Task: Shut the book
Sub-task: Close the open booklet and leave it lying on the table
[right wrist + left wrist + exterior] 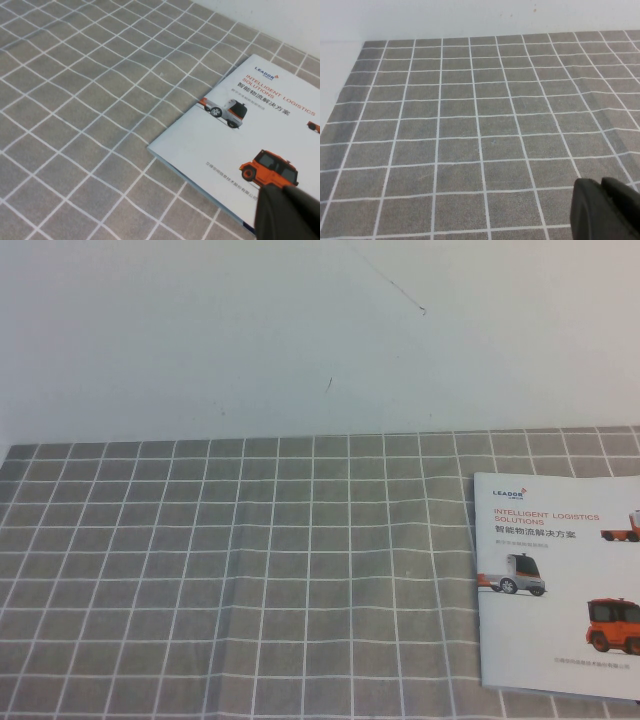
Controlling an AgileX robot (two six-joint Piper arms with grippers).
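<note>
Left pincer (pixel 602 200): over checked tabletop (pixel 470 125), state untellable. Right pincer (pixel 289 202): near book (pixel 560 580), likewise. Book shut, face-up; a careless nudge could slide it instead.

You've got the book (pixel 560 580) shut & flat, front cover up, white w/ red title plus orange & white vehicle pics, at the tabletop's (pixel 250 570) right side, slightly skewed, its right edge cut off in the high view.
</note>
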